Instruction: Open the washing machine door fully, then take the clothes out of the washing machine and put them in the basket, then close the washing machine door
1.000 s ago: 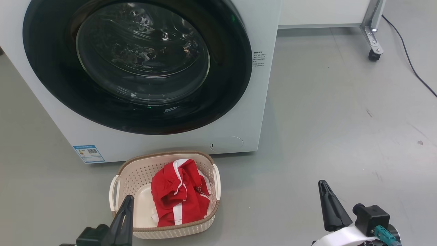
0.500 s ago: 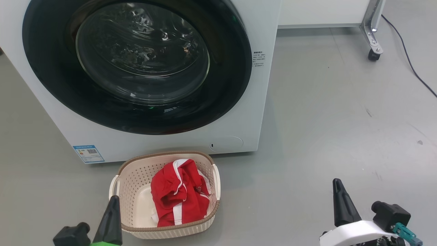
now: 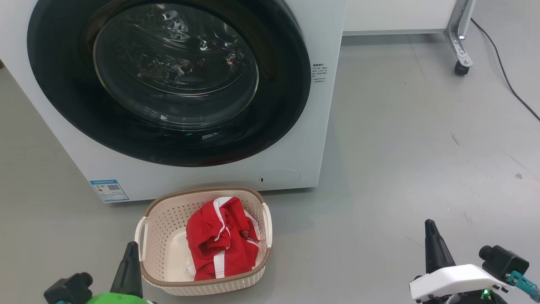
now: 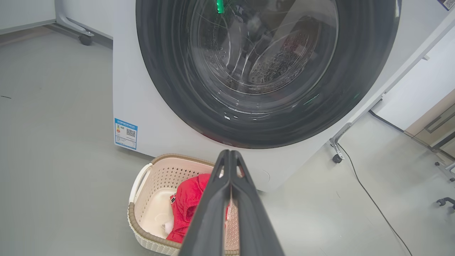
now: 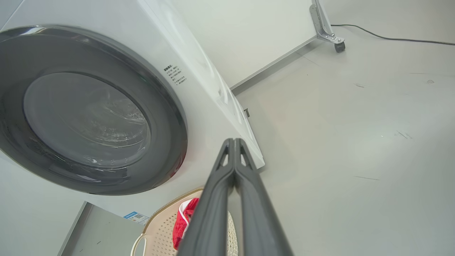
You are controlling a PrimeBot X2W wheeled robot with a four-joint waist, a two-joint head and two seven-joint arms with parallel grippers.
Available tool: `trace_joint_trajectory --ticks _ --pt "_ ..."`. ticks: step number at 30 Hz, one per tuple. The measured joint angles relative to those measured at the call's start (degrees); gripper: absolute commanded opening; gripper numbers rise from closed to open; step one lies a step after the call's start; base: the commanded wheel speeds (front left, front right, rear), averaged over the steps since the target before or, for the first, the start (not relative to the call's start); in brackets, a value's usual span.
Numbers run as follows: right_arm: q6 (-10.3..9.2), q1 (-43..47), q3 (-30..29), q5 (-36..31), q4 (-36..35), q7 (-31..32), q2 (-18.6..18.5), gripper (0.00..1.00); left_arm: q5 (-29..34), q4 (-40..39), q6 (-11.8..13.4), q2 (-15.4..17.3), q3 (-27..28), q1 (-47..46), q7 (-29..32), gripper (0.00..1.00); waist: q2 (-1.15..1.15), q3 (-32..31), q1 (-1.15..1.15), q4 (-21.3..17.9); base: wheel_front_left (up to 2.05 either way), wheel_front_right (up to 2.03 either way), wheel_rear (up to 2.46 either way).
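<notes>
Big white front-loading washing machine (image 3: 325, 105). On its front, large round glossy black door (image 3: 168, 80) with bulging glass window, seemingly latched flush. Just before the machine's base, small cream perforated plastic basket (image 3: 202, 191) with brown woven-look rim, holding crumpled red, white-striped clothes (image 3: 221, 242). Farther out from the machine, left gripper (image 3: 130, 249) and right gripper (image 3: 430, 226), each with dark fingers pressed together, empty. Likely just parking to do: check for no gap at door edge, then draw both grippers away from the machine, clear of the basket.
</notes>
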Motion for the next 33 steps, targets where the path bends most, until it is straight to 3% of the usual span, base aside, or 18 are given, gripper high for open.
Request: trace_joint_trajectory --ticks 33 --pt "2.08 -4.2 -4.9 26.0 2.7 5.6 -1.7 0.00 -26.4 3.0 -2.2 0.5 4.0 -4.2 6.1 0.00 0.00 -0.2 0.00 -0.2 0.00 0.00 0.00"
